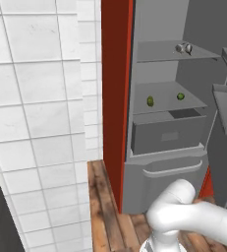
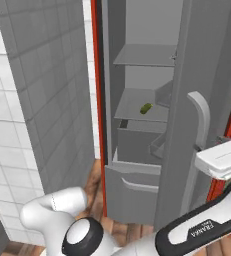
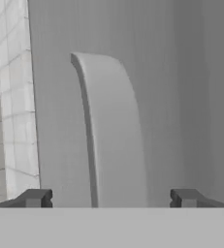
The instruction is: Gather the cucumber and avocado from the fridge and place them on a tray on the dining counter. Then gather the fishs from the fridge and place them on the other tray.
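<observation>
1. Nearest to me, the gripper [image 3: 111, 198] stands with its jaws spread wide, one fingertip [image 3: 36, 197] on each side of the pale curved door handle [image 3: 114, 135]. The tips hold nothing; I judge them to straddle the handle without pressing on it.
2. The fridge door [image 2: 182, 100] bearing that handle stands swung out, seen at a slant in the right base view, so the fridge [image 1: 117, 98] interior is open to reach.
3. Step in hand, as I judge it: clear the handle and turn to the first pick. I would draw the hand straight back along its own axis before swinging, so neither fingertip hooks the handle and drags the door.
4. Farther in, on the middle shelf [image 1: 166, 106] above the drawer [image 1: 166, 133], lie two green items well apart: a longish one, probably the cucumber [image 1: 150, 101], to the left, and a rounder one, probably the avocado [image 1: 181, 96], to the right.
5. On the top shelf [image 1: 174, 51] lie two small greyish items [image 1: 184, 47], possibly fish; they are too small to tell.
6. I would keep the jaws wide on approach and enter level between the shelves.
</observation>
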You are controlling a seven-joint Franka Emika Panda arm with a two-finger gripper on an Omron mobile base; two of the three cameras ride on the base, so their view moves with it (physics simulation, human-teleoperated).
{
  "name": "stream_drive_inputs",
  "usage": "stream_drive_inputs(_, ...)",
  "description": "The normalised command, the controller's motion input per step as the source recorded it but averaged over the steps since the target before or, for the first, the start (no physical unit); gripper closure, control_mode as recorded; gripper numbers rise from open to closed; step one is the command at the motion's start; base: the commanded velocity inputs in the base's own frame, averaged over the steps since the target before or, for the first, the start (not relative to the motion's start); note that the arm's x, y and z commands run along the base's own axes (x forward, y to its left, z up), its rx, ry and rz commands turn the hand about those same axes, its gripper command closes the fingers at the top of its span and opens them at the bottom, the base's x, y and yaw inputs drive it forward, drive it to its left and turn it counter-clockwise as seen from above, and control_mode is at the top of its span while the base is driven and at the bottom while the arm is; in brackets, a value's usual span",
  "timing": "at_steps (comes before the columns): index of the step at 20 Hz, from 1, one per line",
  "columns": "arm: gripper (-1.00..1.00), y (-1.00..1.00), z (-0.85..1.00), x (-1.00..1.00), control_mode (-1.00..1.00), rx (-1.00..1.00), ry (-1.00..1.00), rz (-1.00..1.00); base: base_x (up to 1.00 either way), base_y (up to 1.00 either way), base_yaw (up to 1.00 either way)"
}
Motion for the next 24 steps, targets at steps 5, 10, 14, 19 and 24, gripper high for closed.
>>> stream_drive_inputs(5,-1.0,-0.14,0.03,-0.71,-1.0,0.04,-0.01,-0.15,0.0,0.0,0.0)
stream_drive_inputs(10,-1.0,0.81,0.0,-1.0,-1.0,-0.01,-0.05,-0.26,0.0,0.0,0.0)
stream_drive_inputs(14,-1.0,1.0,0.0,-0.77,-1.0,-0.07,-0.08,-0.28,0.0,0.0,0.0)
stream_drive_inputs(19,-1.0,1.0,0.02,-0.14,-1.0,-0.06,0.0,-0.31,0.0,0.0,0.0)
stream_drive_inputs(24,-1.0,1.0,0.06,0.08,-1.0,-0.09,0.0,-0.32,0.0,0.0,0.0)
